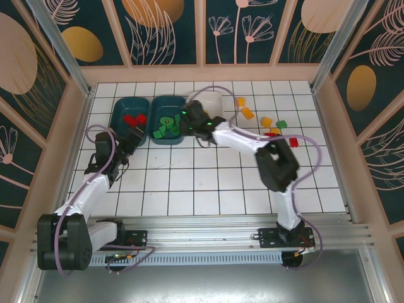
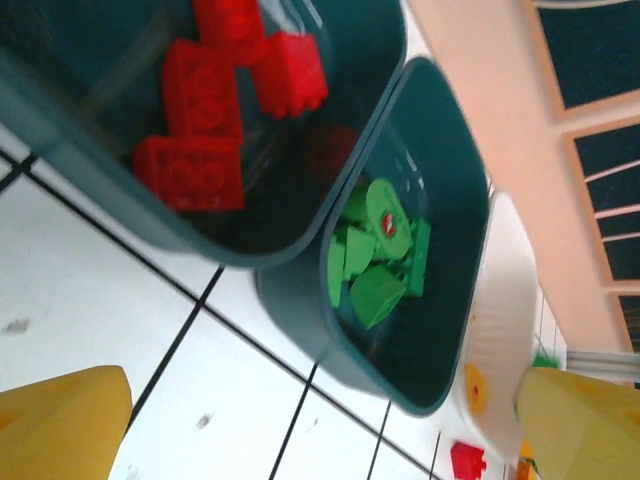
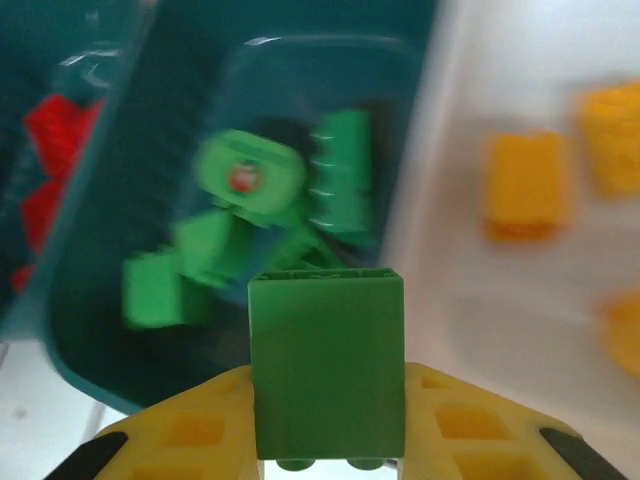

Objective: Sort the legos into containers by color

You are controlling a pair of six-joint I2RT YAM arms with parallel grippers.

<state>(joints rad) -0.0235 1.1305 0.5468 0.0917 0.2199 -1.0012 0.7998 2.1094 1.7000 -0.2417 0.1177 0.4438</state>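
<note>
The right gripper (image 3: 326, 432) pinches a green brick (image 3: 326, 350) between its yellow fingers (image 3: 180, 435), the brick standing upright with its studs pointing down toward the wrist camera. In the top view this gripper (image 1: 189, 120) hangs at the right edge of the middle teal tray (image 1: 165, 106), on the side that borders the white tray (image 1: 211, 96).

In the right wrist view, the held brick sits above the near rim of the middle teal tray (image 3: 120, 370). Inside that tray lies a heap of green bricks (image 3: 300, 215), among them a round green piece with a red dot (image 3: 250, 178).

To the right of the middle teal tray, the white tray (image 3: 450, 300) holds orange-yellow bricks (image 3: 525, 185). To its left, touching it, the other teal tray (image 1: 117, 108) holds red bricks (image 1: 134, 118).

The left gripper (image 1: 129, 142) has its jaws spread wide with nothing between them. It hovers to the left of the middle teal tray and nearer the arm bases, over the tiled table (image 1: 189, 183). Its wrist camera looks past both yellow fingers (image 2: 60, 425) at the red bricks (image 2: 205, 110) and, in the middle teal tray (image 2: 445, 200), the green bricks (image 2: 375, 250).

Well to the right of the middle teal tray, beyond the white tray, loose bricks lie on the table: orange ones (image 1: 247, 113), a green one (image 1: 281, 124) and red ones (image 1: 293, 143).
</note>
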